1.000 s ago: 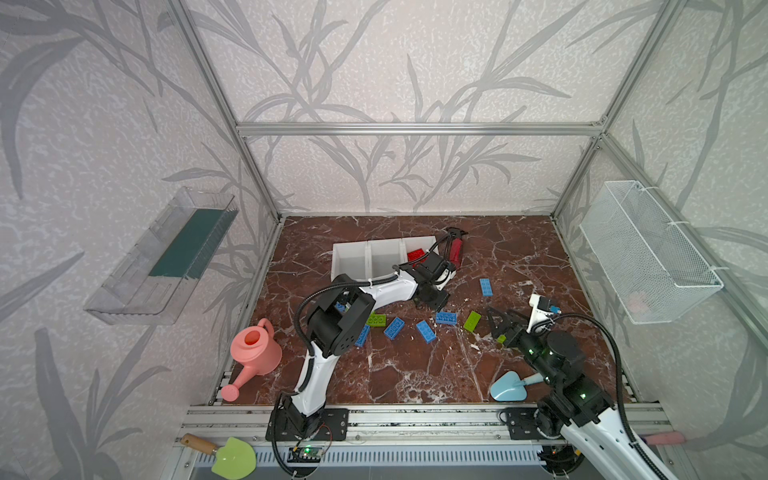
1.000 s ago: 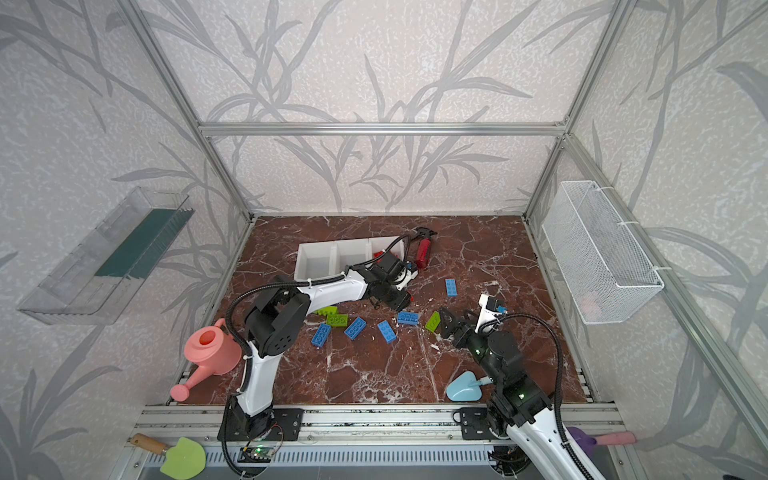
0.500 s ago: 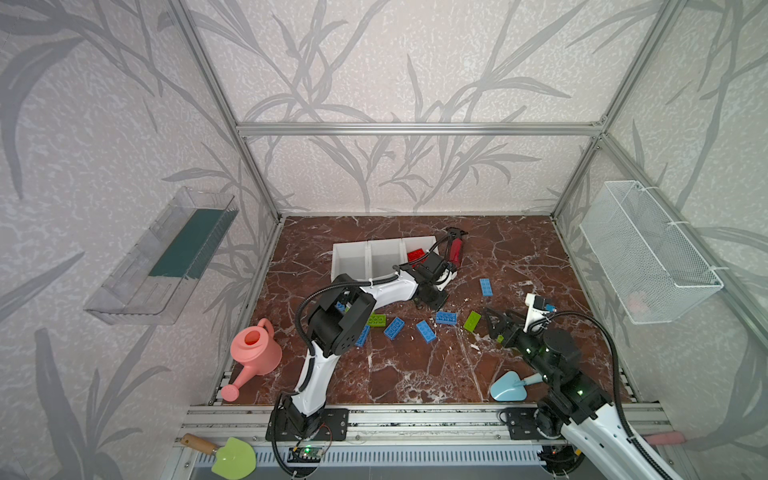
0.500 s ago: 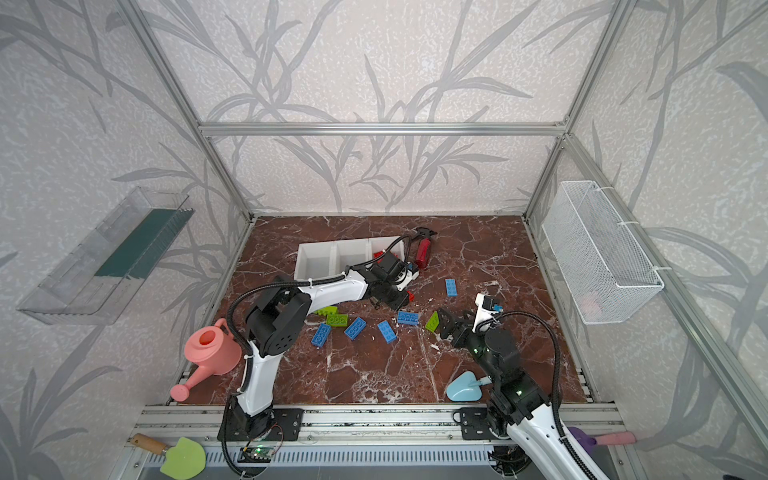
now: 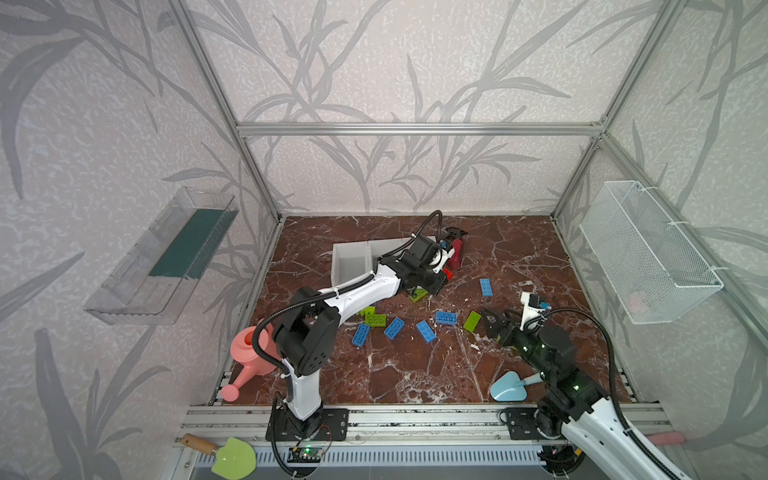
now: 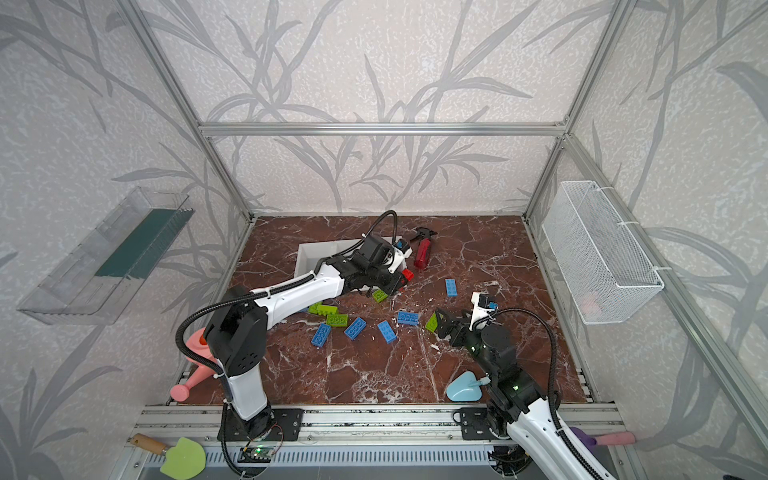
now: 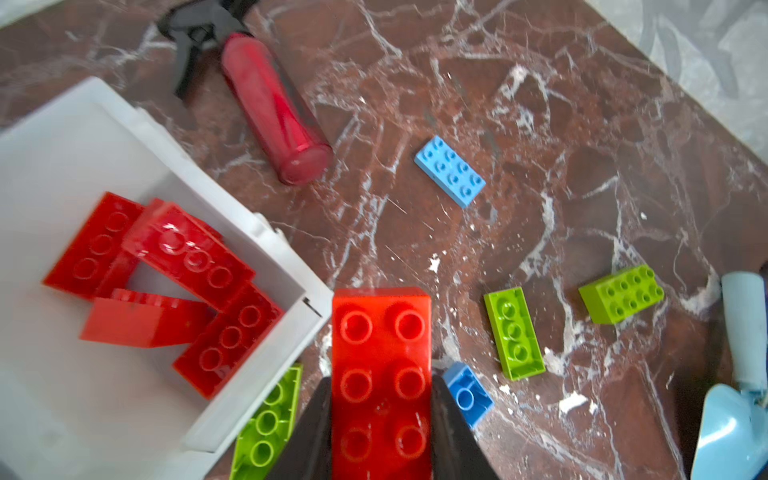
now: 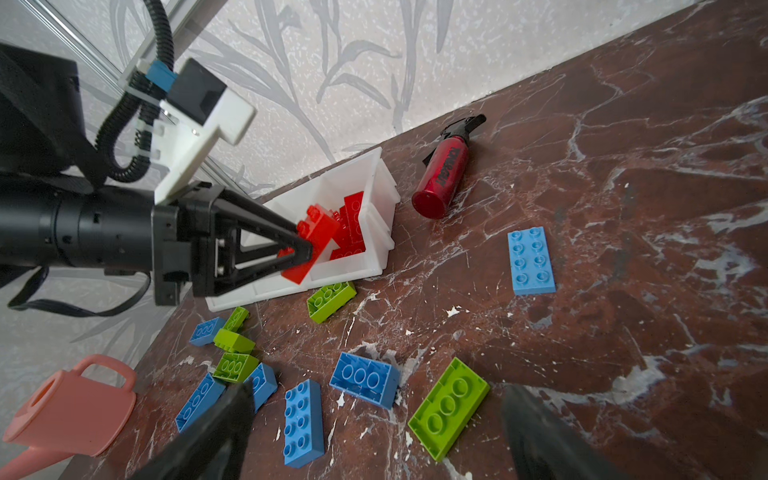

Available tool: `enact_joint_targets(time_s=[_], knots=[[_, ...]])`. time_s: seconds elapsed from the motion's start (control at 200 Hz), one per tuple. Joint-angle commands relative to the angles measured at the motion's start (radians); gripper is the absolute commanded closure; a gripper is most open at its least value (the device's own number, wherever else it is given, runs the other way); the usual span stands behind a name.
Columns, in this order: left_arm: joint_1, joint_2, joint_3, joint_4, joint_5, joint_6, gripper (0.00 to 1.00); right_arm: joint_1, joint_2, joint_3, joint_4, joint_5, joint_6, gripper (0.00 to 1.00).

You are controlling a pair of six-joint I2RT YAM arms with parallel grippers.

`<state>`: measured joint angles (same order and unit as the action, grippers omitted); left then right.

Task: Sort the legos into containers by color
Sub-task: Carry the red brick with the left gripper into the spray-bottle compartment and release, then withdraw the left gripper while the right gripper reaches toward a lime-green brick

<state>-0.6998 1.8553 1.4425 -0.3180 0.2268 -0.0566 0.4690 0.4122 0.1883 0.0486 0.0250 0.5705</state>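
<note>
In both top views the left hand (image 5: 444, 276) is at the right end of the row of white bins (image 5: 351, 266), clenched on a red brick (image 6: 407, 274) just beside the red spray bottle (image 6: 424, 253). The right hand (image 5: 487, 324) hangs nearer, released and empty, just right of a green brick (image 5: 472, 321). Blue bricks (image 5: 394, 328) and more green ones lie scattered on the bench (image 5: 415, 374) between the arms. In the left wrist view two dark fingers (image 7: 309, 436) pinch the red brick by its long sides. It sits just outside the corner of the right-end bin (image 7: 286, 257), which already holds several red bricks (image 7: 187, 249). In the right wrist view the red brick is lifted clear of the bench in front of that bin. The right hand's own fingers (image 8: 208, 428) stand wide apart, with the flat green brick ahead and between them. The step in hand looks like delivering this red brick. The next move calls for a short shift left and far until the brick hangs over the bin's opening. The release should then be low, so the brick does not bounce off the pile. The right hand seems placed to come down on the green brick.
</note>
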Motion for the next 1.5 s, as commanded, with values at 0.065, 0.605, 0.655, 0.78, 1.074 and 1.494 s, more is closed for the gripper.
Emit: enact_joint_targets(time_s=[0.065, 0.605, 0.655, 0.78, 1.074, 1.494], knots=[[0.069, 0.029, 0.100, -0.079, -0.095, -0.071, 0.73, -0.003, 0.033, 0.035, 0.048, -0.013, -0.018, 0.06], [0.123, 0.288, 0.420, -0.306, -0.256, -0.160, 0.63, -0.003, 0.072, 0.043, 0.065, -0.038, -0.043, 0.04], [0.127, 0.298, 0.433, -0.315, -0.259, -0.161, 0.59, -0.003, 0.069, 0.040, 0.071, -0.043, -0.041, 0.04], [0.133, 0.300, 0.446, -0.325, -0.262, -0.161, 0.47, -0.003, 0.072, 0.049, 0.056, -0.040, -0.047, 0.02], [0.135, 0.185, 0.369, -0.308, -0.257, -0.186, 0.37, -0.002, 0.187, 0.105, 0.032, -0.082, -0.040, 0.01], [0.133, -0.328, 0.057, -0.316, -0.274, -0.266, 0.31, 0.168, 0.653, 0.400, -0.107, -0.024, -0.137, 0.01]])
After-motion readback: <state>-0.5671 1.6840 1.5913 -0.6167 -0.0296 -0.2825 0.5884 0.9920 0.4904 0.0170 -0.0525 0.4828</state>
